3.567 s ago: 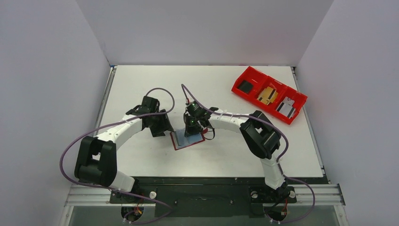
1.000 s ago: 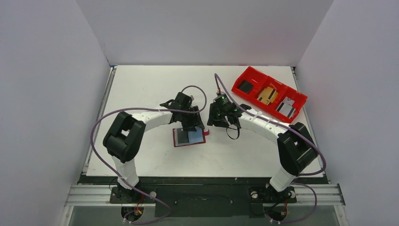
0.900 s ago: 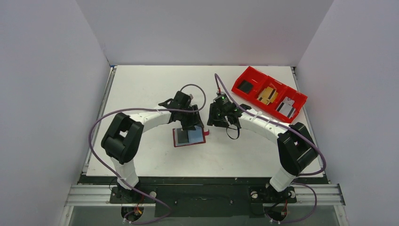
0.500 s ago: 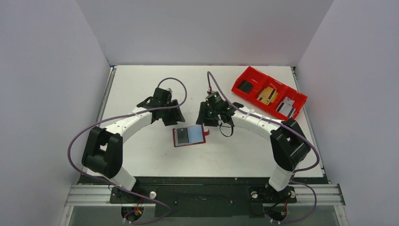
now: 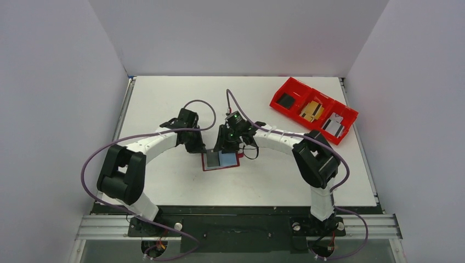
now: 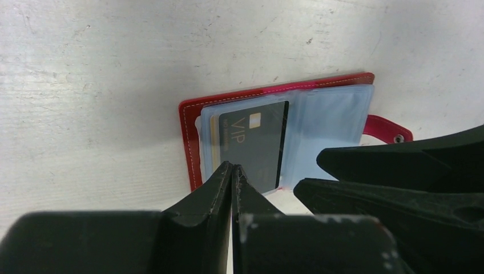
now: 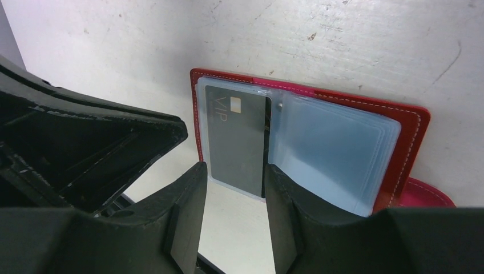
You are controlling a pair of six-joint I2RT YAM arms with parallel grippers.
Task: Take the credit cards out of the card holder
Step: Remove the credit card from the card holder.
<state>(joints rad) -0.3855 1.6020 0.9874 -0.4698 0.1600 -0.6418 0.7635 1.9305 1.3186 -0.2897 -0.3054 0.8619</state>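
The card holder (image 5: 220, 160) lies open on the table, a dark red cover (image 6: 188, 134) with pale blue plastic sleeves (image 6: 334, 117) inside. One of the credit cards (image 6: 254, 142), dark with "VIP" on it, sits in the left sleeve, also seen in the right wrist view (image 7: 237, 137). My left gripper (image 6: 232, 168) is shut, nothing between its fingers, its tips at the card's corner near the holder's far left edge (image 5: 198, 148). My right gripper (image 7: 235, 174) is open, its fingers standing either side of the card's end (image 5: 227, 147). Whether either touches the holder I cannot tell.
A bright red three-compartment bin (image 5: 312, 109) with small items stands at the back right. The holder's red snap strap (image 6: 388, 128) sticks out on its right side. The two grippers stand close together, the right fingers (image 6: 399, 171) showing in the left wrist view.
Both arms have come in to the holder's far edge. The left gripper's jaws, open before, have shut. The holder has stayed open in place.
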